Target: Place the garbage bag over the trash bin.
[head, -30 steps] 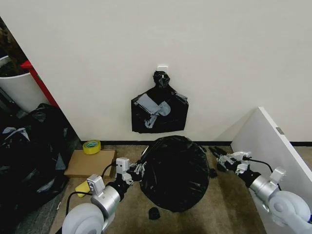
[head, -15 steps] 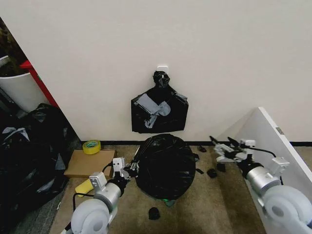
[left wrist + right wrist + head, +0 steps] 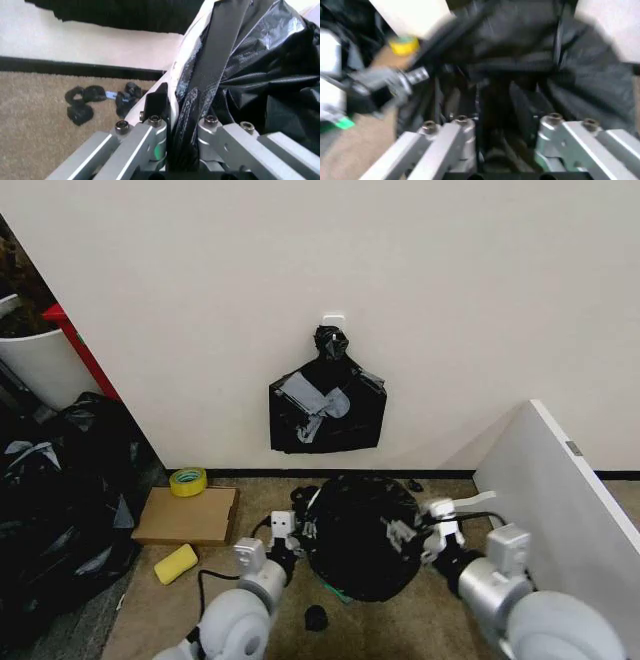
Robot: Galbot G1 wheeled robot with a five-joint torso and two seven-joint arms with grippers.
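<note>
Garbage bag (image 3: 362, 532) drapes over trash bin on carpet floor by wall, black film hiding bin in head view; sliver of pale bin wall (image 3: 192, 48) shows beside film in left wrist view. Left end effector (image 3: 297, 530) clamped on gathered bag edge at bin's left side, likely tensioning film over rim. Right end effector (image 3: 432, 532) at bag's right side, motion-blurred; grip state: cannot tell.

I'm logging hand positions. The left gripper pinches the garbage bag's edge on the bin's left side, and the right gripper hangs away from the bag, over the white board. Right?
Not quite. In the head view the right gripper is up against the garbage bag on its right side, not over the white board. The left gripper does pinch the bag's edge, per the left wrist view.
</note>
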